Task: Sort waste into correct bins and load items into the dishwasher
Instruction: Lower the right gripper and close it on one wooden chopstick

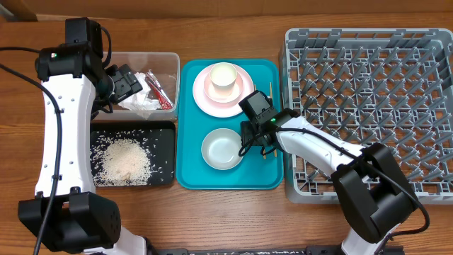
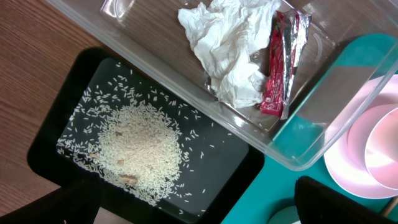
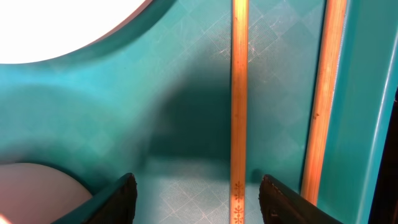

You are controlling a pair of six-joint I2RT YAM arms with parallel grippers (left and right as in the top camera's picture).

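Overhead, waste: rice grains (image 1: 126,159) lie in the black tray (image 1: 167,138), tissue (image 1: 138,103) and red wrapper (image 1: 163,92) in the clear tub (image 1: 168,60); sorting looks finished
Overhead, loading: dish rack (image 1: 368,106) holds nothing yet; right gripper (image 1: 258,142) hangs over the chopsticks (image 1: 270,89) on the teal tray (image 1: 187,163)
Left wrist: left gripper (image 2: 199,202) jaws wide, empty, over the black tray
Right wrist: jaws wide, straddling one chopstick (image 3: 239,112); the second chopstick (image 3: 324,93) lies just outside
Next: lower and close, likely on one stick alone

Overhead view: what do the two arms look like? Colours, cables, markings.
Left arm and right arm: white links, black joints and bases. Left gripper and right gripper: black. A black cable loops beside the left arm; a green light shows near the right wrist.
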